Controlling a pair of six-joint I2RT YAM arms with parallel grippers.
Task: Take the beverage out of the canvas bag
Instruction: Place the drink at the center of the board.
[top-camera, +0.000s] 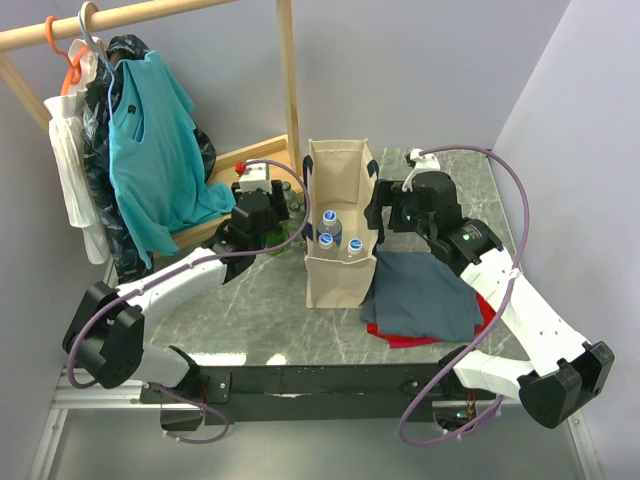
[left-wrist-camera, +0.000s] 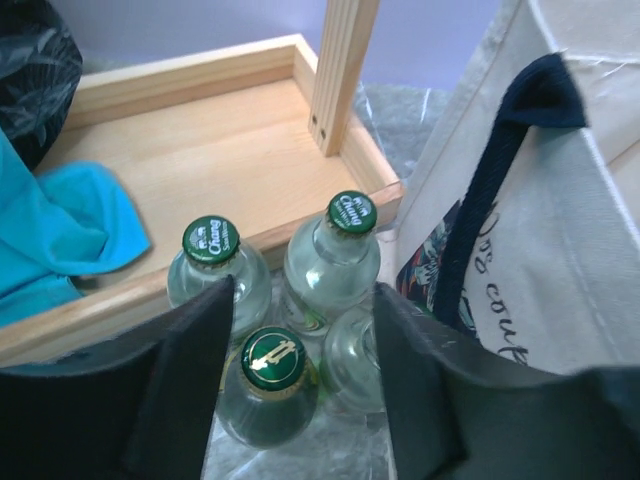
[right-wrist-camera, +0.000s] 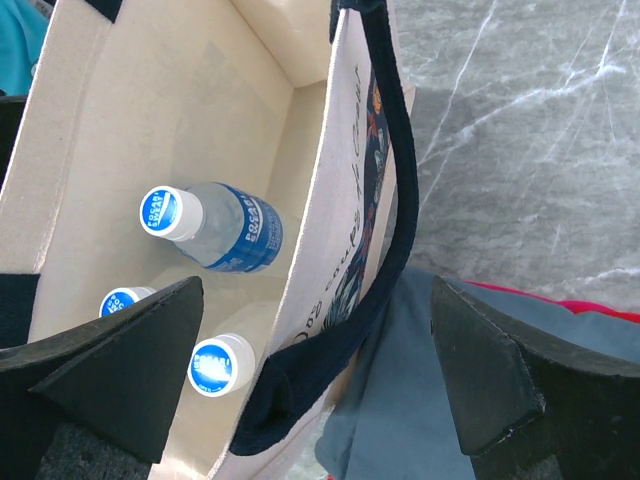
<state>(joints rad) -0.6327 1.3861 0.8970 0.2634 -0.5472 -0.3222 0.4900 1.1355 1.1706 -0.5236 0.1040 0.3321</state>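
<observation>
The beige canvas bag (top-camera: 338, 275) stands upright mid-table with its top open. Inside it stand three clear beverage bottles with blue caps (right-wrist-camera: 210, 225) (right-wrist-camera: 220, 365) (right-wrist-camera: 125, 300). My right gripper (right-wrist-camera: 315, 300) is open and straddles the bag's right wall and its navy handle (right-wrist-camera: 395, 200), one finger inside, one outside above the cloth. Left of the bag is a cluster of green-capped glass bottles (left-wrist-camera: 272, 360). My left gripper (left-wrist-camera: 305, 300) hangs open over them, its fingers on either side of the nearest two bottles and not pressing on them.
A wooden clothes rack stands at the back left, with its base tray (left-wrist-camera: 200, 150) and upright post (left-wrist-camera: 345, 70) right behind the glass bottles. A teal garment (top-camera: 150, 150) hangs there. A folded grey-blue cloth (top-camera: 425, 290) on a red one (top-camera: 400, 338) lies right of the bag.
</observation>
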